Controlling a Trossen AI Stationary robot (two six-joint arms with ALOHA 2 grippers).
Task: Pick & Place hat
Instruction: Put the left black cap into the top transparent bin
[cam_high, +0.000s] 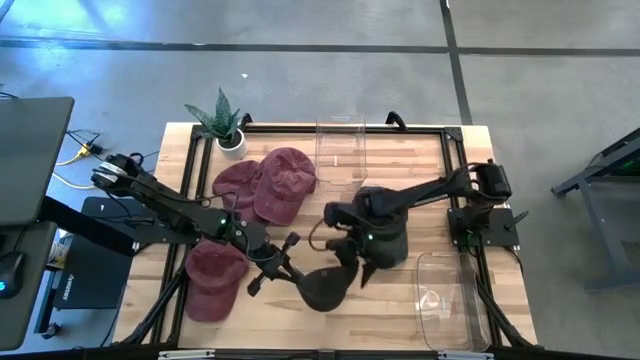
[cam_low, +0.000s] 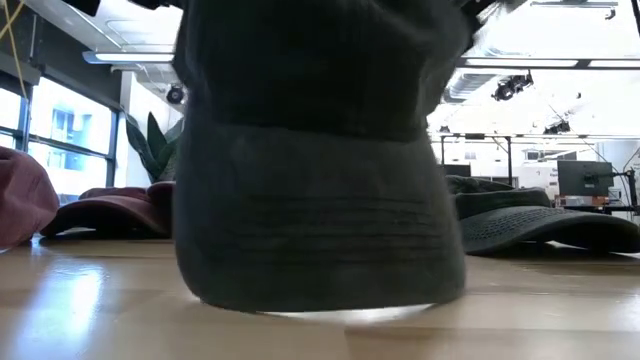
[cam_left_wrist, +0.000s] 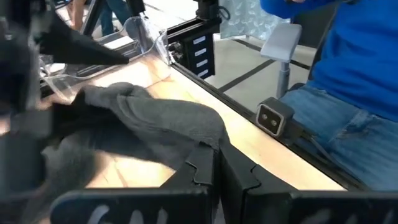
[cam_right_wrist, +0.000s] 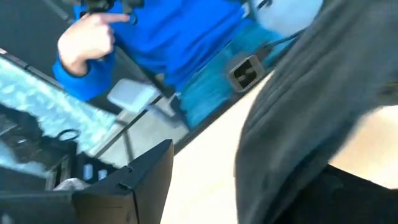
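Dark grey hat (cam_high: 327, 285) is held up at six o'clock above the tabletop (cam_high: 400, 310), left pincer (cam_high: 290, 272) pressed together on the edge of its crown, right pincer (cam_high: 345, 250) spread over the crown. Mid-pick, seemingly; next comes a shared move toward a clear bin (cam_high: 447, 300).

Dark grey cap (cam_high: 325, 287), brim toward table's front edge, near front centre, between both arms

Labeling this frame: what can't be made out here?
- Right end effector, high view: fingers hidden among the dark hats.
- Low view: dark hat blocks both arms.
- Right wrist view: hat fabric blurred.
- Left end effector shut at the hat's edge; grip unclear.
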